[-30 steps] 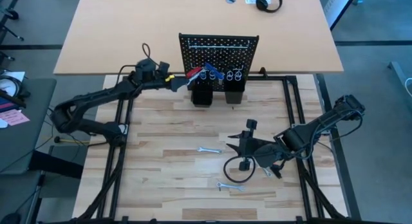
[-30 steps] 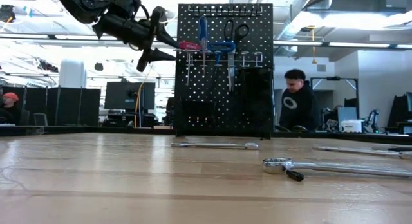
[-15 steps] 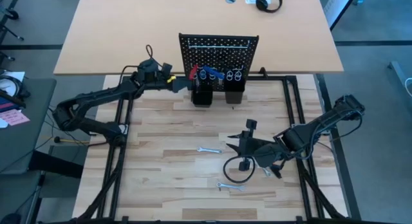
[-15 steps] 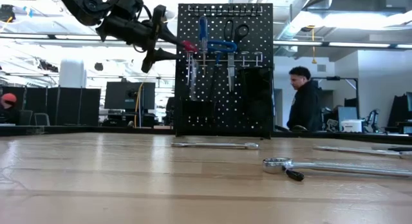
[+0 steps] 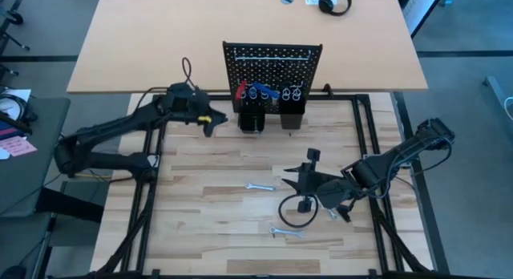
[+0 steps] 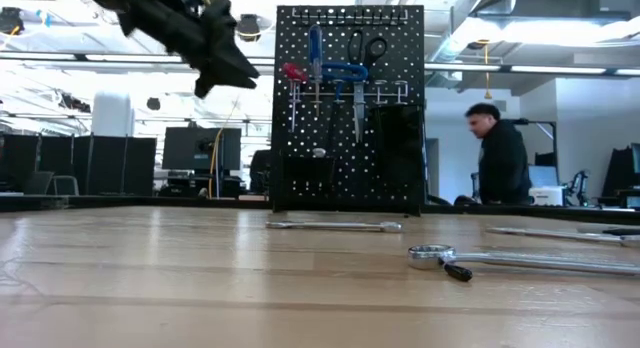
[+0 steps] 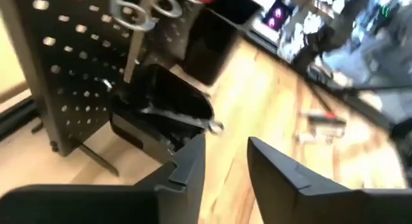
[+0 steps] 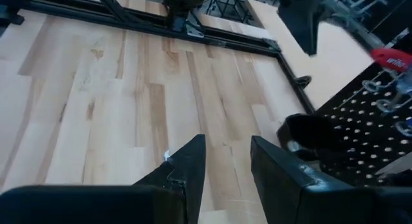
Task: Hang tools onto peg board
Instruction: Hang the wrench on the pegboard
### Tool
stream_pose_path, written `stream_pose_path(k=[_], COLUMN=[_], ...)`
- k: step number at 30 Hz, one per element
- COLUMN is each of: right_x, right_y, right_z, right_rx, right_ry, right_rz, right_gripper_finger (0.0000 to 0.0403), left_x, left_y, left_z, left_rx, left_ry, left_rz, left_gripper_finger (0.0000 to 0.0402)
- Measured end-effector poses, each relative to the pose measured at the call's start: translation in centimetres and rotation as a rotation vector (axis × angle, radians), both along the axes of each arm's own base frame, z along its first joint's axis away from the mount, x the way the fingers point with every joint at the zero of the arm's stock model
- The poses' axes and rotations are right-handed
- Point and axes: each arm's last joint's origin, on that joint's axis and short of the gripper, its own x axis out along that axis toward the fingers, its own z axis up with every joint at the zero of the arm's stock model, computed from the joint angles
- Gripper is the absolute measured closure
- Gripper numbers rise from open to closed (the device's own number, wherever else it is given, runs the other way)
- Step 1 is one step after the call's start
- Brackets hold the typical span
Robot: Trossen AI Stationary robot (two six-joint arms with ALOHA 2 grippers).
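- Black perforated steel at twelve o'clock on the table: the peg board [image 5: 272, 54] stands upright, with the red-handled tool [image 6: 292, 72], blue screwdriver [image 6: 316, 48], blue T-key [image 6: 345, 73] and black scissors [image 6: 366, 48] all hanging on its upper hooks.
- Left gripper [image 5: 210, 119] hovers at nine o'clock of the board, close to its edge but clear of it. Its wrist view shows the fingers parted with nothing between them, so it has let go and carries no load.
- Right gripper [image 5: 295, 181] is held high over the planks at about five o'clock of the board, fingers also spread and empty.
- Three silver wrenches lie on the wooden table [image 5: 200, 191]: one wrench [image 5: 259, 187] at six o'clock of the board, just at nine o'clock of the right gripper, a second wrench [image 5: 285, 231] nearer the front edge, and a third partly under the right gripper.
- My read: a hang looks finished on the left, and the next pick is the wrench in the black bin under the board.
- To do it well, the left arm should go straight to the bin, because a sideways sweep could knock the red handle off its hook.
- The nearer wrench belongs to the right gripper. It should come down square across the shank, near the ring end, and squeeze firmly, as flat steel on wood slips.
- It should then lift well clear of the table before swinging toward twelve o'clock, and aim for a free hook.
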Motion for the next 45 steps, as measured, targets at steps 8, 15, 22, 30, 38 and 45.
stream_pose_path(k=[8, 15, 22, 30, 38, 45], right_x=[5.8, 10.3, 12.1, 12.3, 13.0, 12.9], right_y=[-1.4, -5.0, -11.2, -15.7, -17.7, -18.1], right_z=[-5.0, -9.7, -11.5, -12.5, -14.4, -14.3], right_rx=[0.044, -0.159, -0.313, -0.325, -0.359, -0.343], right_ry=[0.148, 0.217, 0.269, 0.341, 0.381, 0.369], right_rz=[0.169, 0.108, -0.136, -0.142, -0.138, -0.156], right_gripper_finger=[0.0268, 0.0223, 0.0162, 0.0187, 0.0228, 0.0282], left_x=[-1.2, -0.6, -0.2, -0.4, -0.4, -0.4], left_y=[-6.3, -10.1, -11.7, -11.8, -11.8, -11.8], left_z=[0.4, -2.7, -5.8, -7.1, -7.1, -7.1], left_rx=[0.143, 0.177, 0.185, 0.185, 0.185, 0.185], left_ry=[0.199, 0.218, 0.070, 0.033, 0.032, 0.031], left_rz=[-0.008, 0.025, -0.019, -0.020, -0.020, -0.020], left_gripper_finger=[0.0344, 0.0352, 0.0352, 0.0352, 0.0352, 0.0352])
